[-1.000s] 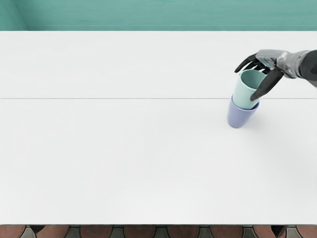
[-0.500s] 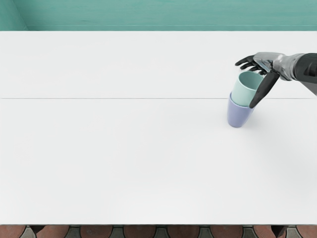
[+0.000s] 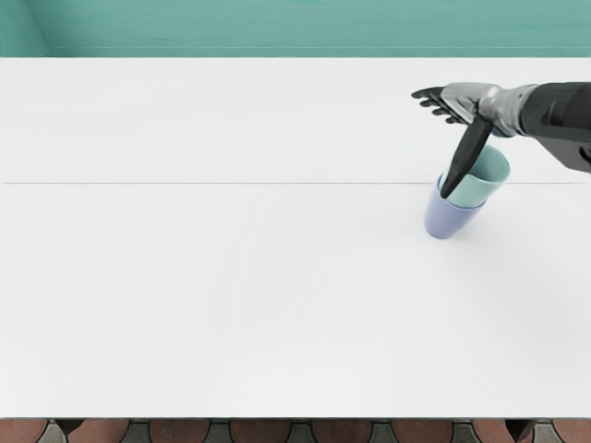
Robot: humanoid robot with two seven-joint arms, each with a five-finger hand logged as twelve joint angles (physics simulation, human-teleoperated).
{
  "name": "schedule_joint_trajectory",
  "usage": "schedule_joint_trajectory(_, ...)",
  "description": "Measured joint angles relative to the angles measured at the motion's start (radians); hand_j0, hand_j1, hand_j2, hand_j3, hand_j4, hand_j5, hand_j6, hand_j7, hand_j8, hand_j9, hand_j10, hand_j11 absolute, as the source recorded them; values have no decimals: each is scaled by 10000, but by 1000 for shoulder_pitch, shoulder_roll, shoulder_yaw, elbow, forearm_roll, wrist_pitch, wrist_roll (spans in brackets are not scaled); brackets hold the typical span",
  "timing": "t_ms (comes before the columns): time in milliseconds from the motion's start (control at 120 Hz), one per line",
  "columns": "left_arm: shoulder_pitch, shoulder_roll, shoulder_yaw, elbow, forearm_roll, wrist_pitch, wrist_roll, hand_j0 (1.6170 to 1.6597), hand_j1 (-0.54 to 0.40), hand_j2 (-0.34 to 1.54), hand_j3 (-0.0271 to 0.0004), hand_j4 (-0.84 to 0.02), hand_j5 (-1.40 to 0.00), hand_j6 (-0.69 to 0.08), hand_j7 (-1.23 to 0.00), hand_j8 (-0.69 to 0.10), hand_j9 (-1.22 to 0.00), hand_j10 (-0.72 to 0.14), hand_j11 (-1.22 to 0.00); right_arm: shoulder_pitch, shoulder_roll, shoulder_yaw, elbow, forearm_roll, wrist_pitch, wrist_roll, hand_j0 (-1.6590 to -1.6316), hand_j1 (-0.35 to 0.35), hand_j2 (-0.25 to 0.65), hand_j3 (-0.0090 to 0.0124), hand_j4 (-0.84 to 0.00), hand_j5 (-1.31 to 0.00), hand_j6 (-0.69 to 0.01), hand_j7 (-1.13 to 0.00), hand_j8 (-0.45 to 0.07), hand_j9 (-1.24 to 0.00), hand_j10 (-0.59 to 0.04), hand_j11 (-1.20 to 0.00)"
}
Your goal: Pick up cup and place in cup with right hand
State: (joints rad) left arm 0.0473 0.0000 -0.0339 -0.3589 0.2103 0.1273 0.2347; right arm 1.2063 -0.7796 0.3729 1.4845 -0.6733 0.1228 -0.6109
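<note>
Right hand, seen from where I stand, has shifted leftward and toward the table's far side since the earlier frame, while the mint-green cup has tilted to the right. Its four fingers are spread wide, pointing left, clear of the cup; the long dark thumb slants down across the left part of the green rim, though whether it touches I cannot tell. No grasp is visible. Beneath the palm and thumb, the green cup sits with its lower part inside the lavender cup, its mouth leaning rightward. The lavender cup leans the same way, its base at the right part of the white table. Beyond the table's far edge is a teal surface; along its near edge, reddish tiles show.
</note>
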Motion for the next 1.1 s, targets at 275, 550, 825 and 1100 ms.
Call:
schedule_joint_trajectory(275, 0, 0, 0, 0, 0, 0, 0, 16581, 3489, -2, 0, 2, 0, 3, 0, 3, 0, 2, 0, 4, 55, 88, 9, 195, 258, 0, -16580, -3455, 17, 0, -66, -48, -68, -45, -55, -47, -51, -46)
schedule_joint_trajectory(550, 0, 0, 0, 0, 0, 0, 0, 16581, 3489, -2, 0, 2, 0, 2, 0, 2, 0, 2, 0, -97, 52, 167, 47, 446, 469, 136, -16581, -3484, 6, 0, -26, -14, -30, -12, -24, -13, -19, -12)
schedule_joint_trajectory(825, -1, 0, 0, 0, 0, 0, 0, 16581, 3489, -2, 0, 2, 0, 3, 0, 3, 0, 2, 0, -462, 49, 384, 58, 583, 487, 333, -16581, -3491, 8, 0, -6, -4, -7, -3, -5, -3, -3, -3)
schedule_joint_trajectory(1100, 0, 0, 0, 0, 0, 0, 0, 16581, 3489, -1, -1, 2, 0, 3, 0, 4, 0, 3, -1, -567, -60, 405, 59, 676, 488, 347, -16581, -3491, 14, 0, 1, 0, 7, -1, 7, 0, 5, 0)
